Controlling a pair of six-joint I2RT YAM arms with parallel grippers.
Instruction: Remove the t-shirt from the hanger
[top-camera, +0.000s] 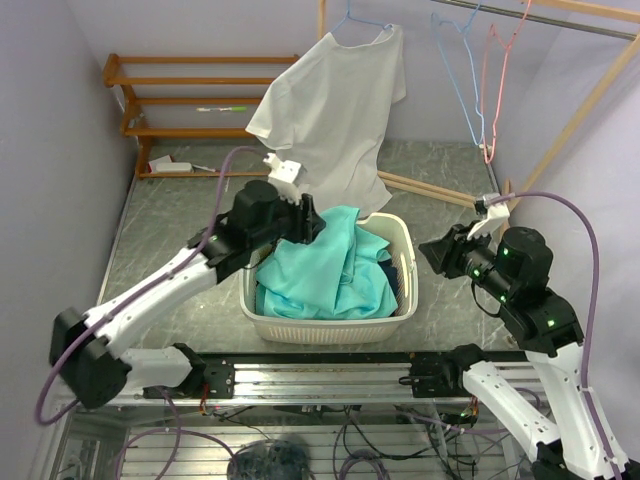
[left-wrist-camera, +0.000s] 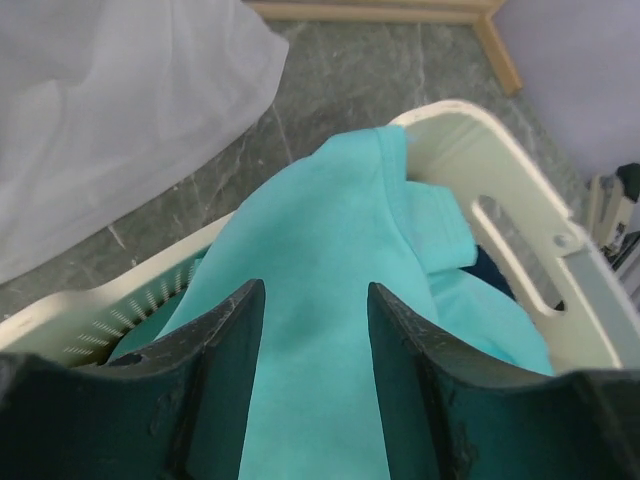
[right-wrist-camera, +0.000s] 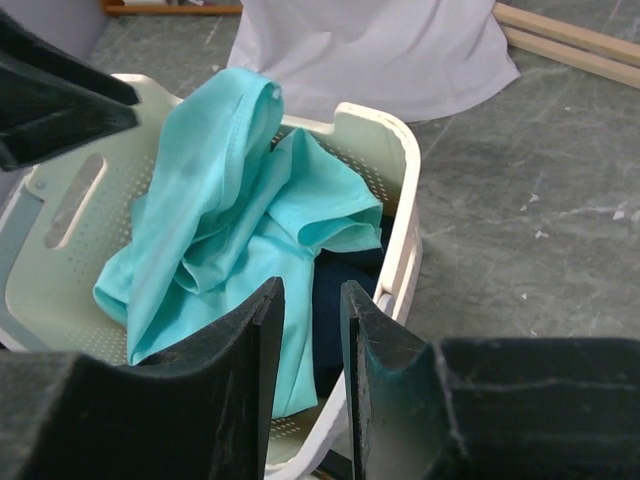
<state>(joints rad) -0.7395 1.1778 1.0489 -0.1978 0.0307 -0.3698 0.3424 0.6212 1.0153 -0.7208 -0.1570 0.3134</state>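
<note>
bright, even, diffuse light, soft shadows; the white t-shirt (left-wrist-camera: 110, 110) looks hazy and washed out.

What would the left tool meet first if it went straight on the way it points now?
The teal garment heaped in the basket; it lies dead ahead of the left tool, though how near is unclear.

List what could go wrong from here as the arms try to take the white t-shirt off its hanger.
1. The left gripper hangs open over the teal garment in the basket; closing here may grab that cloth, not the white t-shirt.
2. The t-shirt's collar sits on the blue hanger; a straight downward pull may drag the hanger along or stretch the collar.
</note>
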